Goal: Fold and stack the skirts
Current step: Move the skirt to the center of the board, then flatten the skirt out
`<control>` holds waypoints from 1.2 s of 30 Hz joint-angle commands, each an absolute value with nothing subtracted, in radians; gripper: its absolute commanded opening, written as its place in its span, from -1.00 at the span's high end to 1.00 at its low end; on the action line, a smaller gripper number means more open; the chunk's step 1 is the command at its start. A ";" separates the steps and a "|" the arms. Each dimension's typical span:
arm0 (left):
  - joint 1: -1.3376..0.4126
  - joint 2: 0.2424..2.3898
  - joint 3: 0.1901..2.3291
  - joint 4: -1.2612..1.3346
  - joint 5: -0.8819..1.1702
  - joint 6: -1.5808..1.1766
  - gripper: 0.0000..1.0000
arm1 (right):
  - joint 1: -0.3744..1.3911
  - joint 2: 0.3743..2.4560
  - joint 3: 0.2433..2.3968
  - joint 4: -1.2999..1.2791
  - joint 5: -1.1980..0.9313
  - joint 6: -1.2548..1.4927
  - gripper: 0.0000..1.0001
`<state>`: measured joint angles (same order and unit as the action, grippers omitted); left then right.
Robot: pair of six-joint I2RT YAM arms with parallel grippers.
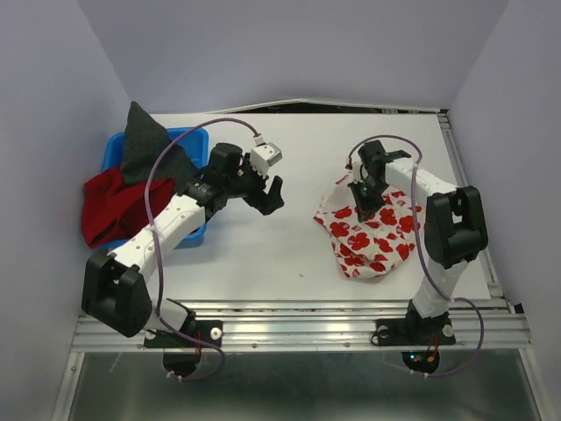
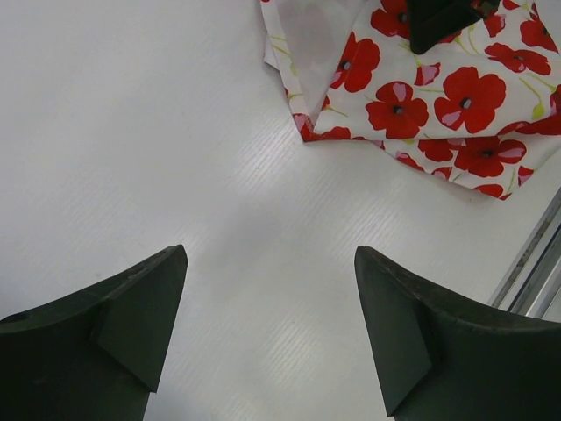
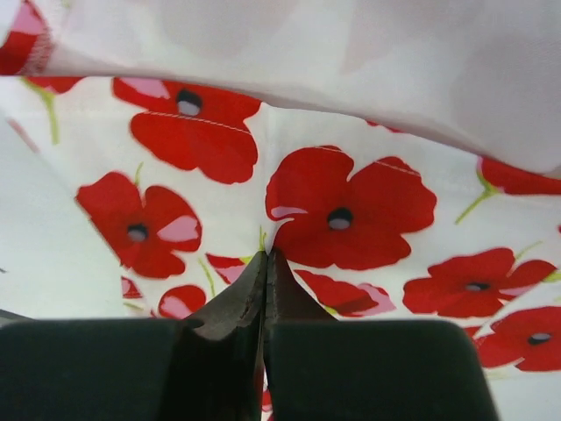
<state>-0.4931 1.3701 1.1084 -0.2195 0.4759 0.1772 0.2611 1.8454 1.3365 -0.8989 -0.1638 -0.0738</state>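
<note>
A: Far left?
B: Blue bin (image 1: 110,149) near the tabletop (image 1: 289,254) edge. Dark grey skirt (image 1: 145,145) and deep-red skirt (image 1: 114,206) are draped over it, and the red one spills past the left rim.
A: Middle?
B: Left gripper (image 1: 266,195) hovers with jaws spread. Bare tabletop lies beneath and to its right.
A: Right?
B: Right gripper (image 1: 364,209) has its jaws pressed together, pinching a fold of the white poppy-print skirt (image 1: 375,244). The hem lies near the front edge.

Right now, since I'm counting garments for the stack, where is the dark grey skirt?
The dark grey skirt lies far left in the top view, draped over the blue bin, just beyond the deep-red skirt and left of the left gripper.
</note>
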 commanded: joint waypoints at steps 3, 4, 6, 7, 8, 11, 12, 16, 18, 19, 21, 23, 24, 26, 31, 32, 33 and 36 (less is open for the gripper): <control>-0.491 1.283 1.036 -0.152 0.511 0.176 -0.72 | 0.261 1.777 1.574 -0.887 -0.213 -0.046 0.99; -0.491 1.276 1.028 -0.152 0.515 0.182 -0.70 | 0.261 1.776 1.601 -0.888 -0.197 -0.049 0.99; -0.491 1.253 1.009 -0.149 0.529 0.199 -0.68 | 0.226 1.734 1.656 -0.884 -0.173 -0.051 0.99; -0.494 1.246 1.005 -0.146 0.531 0.221 -0.65 | 0.203 1.712 1.655 -0.877 -0.187 -0.043 0.99; -0.497 1.241 1.000 -0.140 0.532 0.235 -0.65 | 0.174 1.666 1.645 -0.867 -0.201 -0.038 0.99; -0.561 1.241 1.000 -0.138 0.508 0.314 -0.63 | 0.071 1.580 1.562 -0.809 -0.241 -0.040 0.99; -0.589 1.249 1.005 -0.140 0.482 0.334 -0.63 | 0.054 1.534 1.543 -0.793 -0.229 -0.052 0.99; -0.731 1.359 1.060 -0.121 0.430 0.400 -0.72 | 0.009 1.483 1.408 -0.801 -0.108 -0.083 0.99; -0.793 1.446 1.110 -0.109 0.404 0.419 -0.77 | 0.009 1.470 1.311 -0.808 -0.028 -0.095 0.99; -0.810 1.478 1.126 -0.107 0.391 0.422 -0.77 | 0.009 1.467 1.310 -0.808 0.000 -0.095 0.99; -0.828 1.561 1.178 -0.095 0.371 0.404 -0.76 | -0.002 1.460 1.203 -0.798 0.084 -0.112 0.99; -0.824 1.604 1.206 -0.078 0.385 0.373 -0.74 | -0.002 1.459 1.108 -0.776 0.127 -0.118 0.99; -0.813 1.633 1.228 -0.075 0.405 0.358 -0.69 | -0.011 1.457 1.085 -0.773 0.144 -0.142 0.99; -0.793 1.652 1.241 -0.065 0.470 0.304 -0.65 | -0.011 1.465 1.048 -0.778 0.152 -0.170 0.99; -0.669 1.643 1.244 -0.028 0.495 0.258 -0.61 | -0.011 1.428 1.106 -0.863 0.016 -0.360 -0.03; -0.649 1.635 1.241 -0.025 0.495 0.258 -0.61 | -0.011 1.408 1.121 -0.879 -0.015 -0.394 -0.30; -0.632 1.617 1.238 -0.025 0.495 0.258 -0.61 | -0.011 1.364 1.155 -0.902 -0.073 -0.458 -0.50; -0.586 1.563 1.229 -0.050 0.495 0.258 -0.61 | -0.011 1.281 1.207 -0.949 -0.173 -0.608 -0.86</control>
